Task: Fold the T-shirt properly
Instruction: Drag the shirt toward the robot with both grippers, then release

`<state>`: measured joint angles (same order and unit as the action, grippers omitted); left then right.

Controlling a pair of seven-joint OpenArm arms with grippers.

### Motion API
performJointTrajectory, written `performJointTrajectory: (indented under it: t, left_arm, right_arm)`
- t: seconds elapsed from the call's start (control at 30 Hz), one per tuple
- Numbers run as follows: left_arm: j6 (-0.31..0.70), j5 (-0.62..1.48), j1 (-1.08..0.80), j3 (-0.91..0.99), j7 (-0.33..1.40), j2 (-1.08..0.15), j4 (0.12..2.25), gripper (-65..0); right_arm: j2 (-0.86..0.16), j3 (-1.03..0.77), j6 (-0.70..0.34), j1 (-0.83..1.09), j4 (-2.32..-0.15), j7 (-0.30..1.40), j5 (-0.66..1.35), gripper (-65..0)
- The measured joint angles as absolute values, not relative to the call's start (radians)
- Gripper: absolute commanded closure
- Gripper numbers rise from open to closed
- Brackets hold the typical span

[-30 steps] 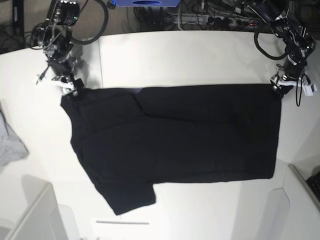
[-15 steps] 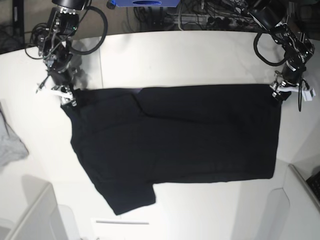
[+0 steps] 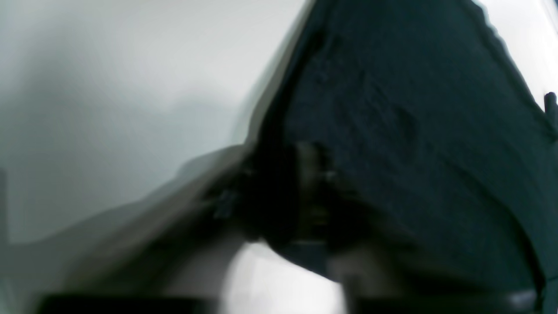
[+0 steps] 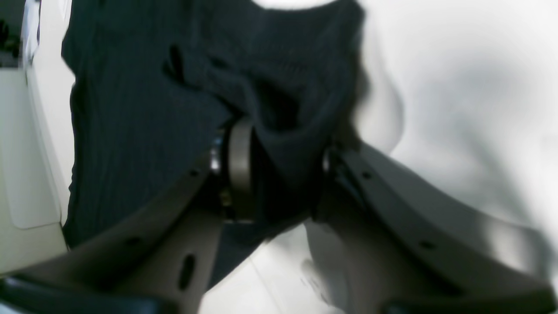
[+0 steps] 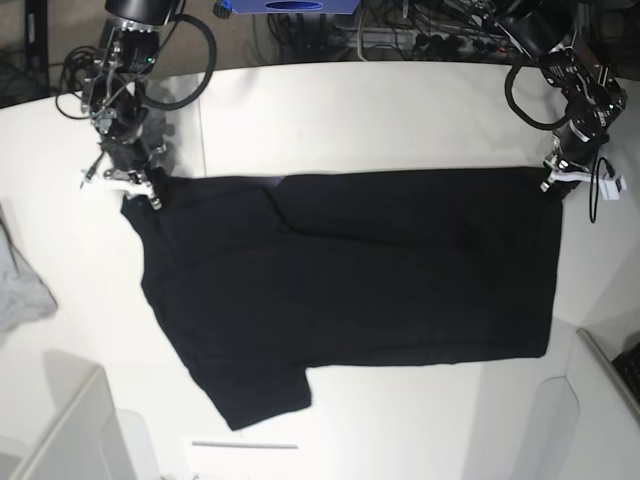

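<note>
spreading across most of the view, the white desk [image 5: 400, 110] carries everything, with a broad bare stretch along its far side, another bare band on the near side, and open surface left of the cloth. the t-shirt [image 5: 360, 280] lies flat and dark on the middle of the desk, its far edge running nearly straight from one arm to the other, its right edge dropping square toward the near right, and one sleeve jutting out at the near left corner. a diagonal fold line shows on the cloth just right of the far left corner. no print shows on the upward face.

at the far left corner of the shirt sits the right end effector [image 5: 140, 186]; in the right wrist view its two dark fingers [image 4: 239, 170] stand on either side of a bunched ridge of black fabric, closing on the t-shirt [image 4: 144, 109]. at the far right corner sits the left end effector [image 5: 556, 182]; the left wrist view is blurred, yet the dark cloth [image 3: 392, 131] gathers into a pinched peak at the fingers, so it is closing on the shirt there.

a grey cloth [image 5: 18, 285] lies at the left rim, well apart from the shirt. a thin pale strip [image 5: 245, 445] lies near the near edge, just below the sleeve.
</note>
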<state>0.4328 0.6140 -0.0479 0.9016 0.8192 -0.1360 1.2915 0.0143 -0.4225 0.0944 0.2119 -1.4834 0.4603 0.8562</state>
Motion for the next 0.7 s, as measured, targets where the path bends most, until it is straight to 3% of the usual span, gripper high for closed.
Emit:
performJointTrajectory:
  t: [0.17,0.27,0.7]
  left_arm:
    - [0.433,0.615,-0.045,0.888,0.825,-0.133,1.291,0.0]
    - [0.433,0.615,-0.046,0.888,0.824,-0.134,1.291,0.0]
    - [0.445,0.642,-0.110,0.886,0.811,-0.148,1.306,0.0]
  right_arm:
    - [0.004,-0.421,0.088,0.212,-1.475,0.463,0.858,-8.4]
    - [-0.002,-0.421,0.077,0.214,-1.448,0.428,0.869,0.0]
    - [-0.025,-0.417,0.067,0.265,-1.473,0.411,0.883,0.0]
